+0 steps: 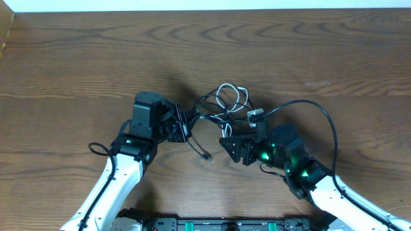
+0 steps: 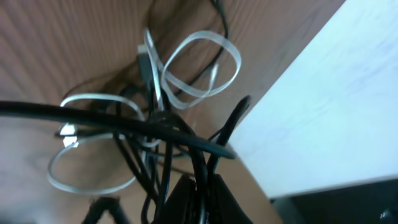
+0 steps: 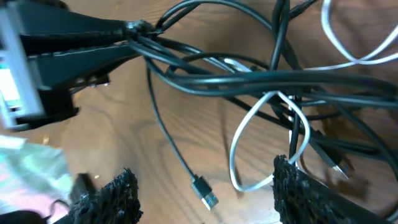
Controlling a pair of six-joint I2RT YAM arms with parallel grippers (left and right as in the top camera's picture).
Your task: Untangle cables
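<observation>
While the left gripper is clenched on several black strands of the cables, the right gripper stands released, jaws wide apart with nothing pinched.

Judgement: the left acts as anchor, holding the bundle taut so the right can pick out one strand.

Between the right fingers a loose black lead ends in a plug, hanging free above the table. The lower bend of the white cable is touching or just beside the right-hand finger; cannot tell which. Its loop runs up into the knot just ahead of the fingertips. The knot sits between the two grippers, nearer the right fingertips.

Outward there is bare wood on all sides of the bundle, and the far table edge is well apart from both grippers. Either side has open room for drawing strands apart. The thick arm cable arcs near the right wrist and could snag.
</observation>
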